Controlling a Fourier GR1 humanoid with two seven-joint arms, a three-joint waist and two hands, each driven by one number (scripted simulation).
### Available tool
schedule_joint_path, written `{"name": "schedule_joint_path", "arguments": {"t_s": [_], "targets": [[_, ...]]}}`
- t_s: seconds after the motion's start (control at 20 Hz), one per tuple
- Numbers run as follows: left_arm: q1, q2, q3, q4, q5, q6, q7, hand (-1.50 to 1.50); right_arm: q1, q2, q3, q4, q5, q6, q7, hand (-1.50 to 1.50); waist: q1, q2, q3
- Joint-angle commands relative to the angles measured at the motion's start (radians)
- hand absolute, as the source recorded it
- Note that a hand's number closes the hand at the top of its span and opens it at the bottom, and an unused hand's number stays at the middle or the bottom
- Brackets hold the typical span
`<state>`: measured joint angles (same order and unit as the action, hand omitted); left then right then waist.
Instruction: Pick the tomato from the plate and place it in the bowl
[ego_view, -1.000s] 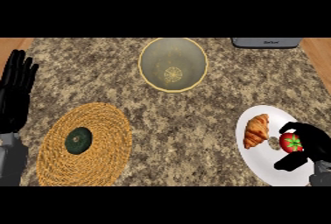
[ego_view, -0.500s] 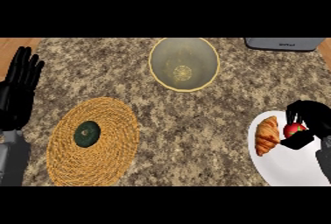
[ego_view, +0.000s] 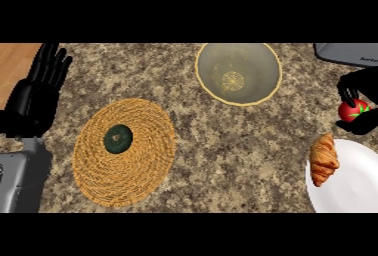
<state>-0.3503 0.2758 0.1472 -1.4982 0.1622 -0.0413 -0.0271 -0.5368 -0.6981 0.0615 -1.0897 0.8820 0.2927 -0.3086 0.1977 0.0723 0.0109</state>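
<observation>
**A:** Tomato (ego_view: 353, 110) first. Where was it?

**B:** It was up off the plate (ego_view: 347, 187), in the right hand (ego_view: 363, 90) at the right edge. The black fingers were curled round it, and only some red with a bit of green showed. It was over the counter (ego_view: 244, 140), past the plate's far rim.

**A:** Start close to us, then. What was nearest?

**B:** The white plate sat at the lower right, cut off by the edge. A croissant (ego_view: 323, 159) lay on its left rim, long way up and down.

**A:** And on the other side?

**B:** The grey left arm came in at the lower left. Next to it was a round woven mat (ego_view: 148, 150), orange-brown. A small dark green round thing (ego_view: 117, 138) lay in the middle of the mat.

**A:** What was the left hand (ego_view: 37, 90) doing?

**B:** It was resting at the left edge, fingers straight and pointing up. It was wide open and held nothing.

**A:** What came further back?

**B:** The bowl (ego_view: 238, 73) stood at the far side, pale with a yellow rim. Nothing was in it. It was well apart from the tomato, up and to the left of it.

**A:** Anything past that?

**B:** A grey thing (ego_view: 347, 52) poked in at the top right corner, just behind the right hand. I couldn't tell what it was. Some brown wood (ego_view: 18, 60) showed at the top left, beside the counter.
</observation>
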Motion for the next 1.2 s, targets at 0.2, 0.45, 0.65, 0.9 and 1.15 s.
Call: {"name": "schedule_joint_path", "arguments": {"t_s": [0.2,0.45,0.65,0.9,1.15], "targets": [[-0.026,-0.023,-0.024,0.0,-0.009,0.013,0.011,0.0,-0.207,-0.109,-0.081,0.165,-0.08,-0.005,-0.308,1.5,0.011,0.002,0.001],[-0.045,-0.012,-0.017,0.019,-0.021,0.024,0.02,0.0,-0.321,-0.122,-0.137,0.264,-0.183,0.056,-0.518,1.5,-0.011,-0.006,-0.001],[-0.045,-0.004,-0.011,0.035,-0.026,0.025,0.024,0.0,-0.398,-0.127,-0.162,0.351,-0.246,0.117,-0.637,1.5,-0.021,-0.009,-0.003],[-0.032,-0.013,-0.021,0.042,-0.033,0.024,0.015,0.0,-0.511,-0.107,-0.154,0.443,-0.331,0.261,-0.66,1.5,-0.019,-0.017,-0.008],[-0.066,-0.014,-0.015,0.054,-0.048,0.051,0.02,0.0,-0.602,-0.067,-0.103,0.505,-0.369,0.34,-0.649,1.5,-0.044,-0.021,-0.009]]}}
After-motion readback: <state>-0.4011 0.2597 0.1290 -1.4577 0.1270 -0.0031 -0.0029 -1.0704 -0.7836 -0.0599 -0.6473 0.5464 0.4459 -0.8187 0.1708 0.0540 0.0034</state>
